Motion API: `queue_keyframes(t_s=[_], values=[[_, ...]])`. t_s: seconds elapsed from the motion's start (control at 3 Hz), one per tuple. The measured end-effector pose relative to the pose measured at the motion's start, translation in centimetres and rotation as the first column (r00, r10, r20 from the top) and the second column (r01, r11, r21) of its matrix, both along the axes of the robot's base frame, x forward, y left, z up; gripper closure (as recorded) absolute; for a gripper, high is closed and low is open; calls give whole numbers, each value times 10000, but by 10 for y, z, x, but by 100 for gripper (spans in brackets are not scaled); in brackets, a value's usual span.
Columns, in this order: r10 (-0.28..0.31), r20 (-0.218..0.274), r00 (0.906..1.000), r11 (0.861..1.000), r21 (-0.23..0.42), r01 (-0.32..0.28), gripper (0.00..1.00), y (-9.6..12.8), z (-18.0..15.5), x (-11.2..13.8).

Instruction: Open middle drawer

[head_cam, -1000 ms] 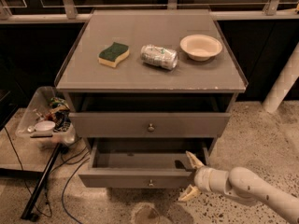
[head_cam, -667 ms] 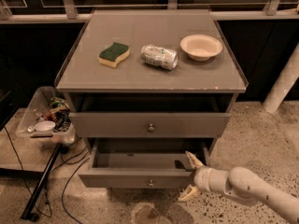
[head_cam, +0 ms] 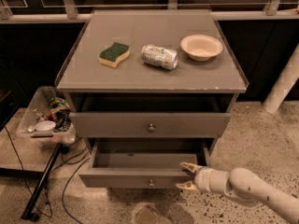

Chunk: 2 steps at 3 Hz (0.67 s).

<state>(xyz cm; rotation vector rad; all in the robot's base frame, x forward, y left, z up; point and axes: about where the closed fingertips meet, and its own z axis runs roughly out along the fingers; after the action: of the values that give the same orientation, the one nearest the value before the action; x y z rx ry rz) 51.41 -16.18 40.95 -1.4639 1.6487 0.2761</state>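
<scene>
Middle drawer (head_cam: 131,178) looks rigid, light, easy-sliding; best hold is its knob (head_cam: 151,183) or top lip. Pincer (head_cam: 187,176) spread open right of knob.

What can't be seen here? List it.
Camera view:
Right front corner of the wide shallow grey middle drawer: covered by the white two-finger gripper.
Inside of the upper grey drawer: dark under the cabinet top.
White robot arm: cut off at the right edge.

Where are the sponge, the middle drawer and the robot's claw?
sponge (head_cam: 114,54): camera view, green top.
middle drawer (head_cam: 121,178): camera view, front panel.
claw (head_cam: 185,177): camera view, its front middle, at the drawer's right end.
</scene>
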Motion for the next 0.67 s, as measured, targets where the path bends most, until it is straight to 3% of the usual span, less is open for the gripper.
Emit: queue_keyframes(t_s=[0.33,0.67], values=[[-210,3,9998,9998,68,210,65,-11,-2,-9],[-469,220,9987,9988,153,466,88,-27,2,-33]])
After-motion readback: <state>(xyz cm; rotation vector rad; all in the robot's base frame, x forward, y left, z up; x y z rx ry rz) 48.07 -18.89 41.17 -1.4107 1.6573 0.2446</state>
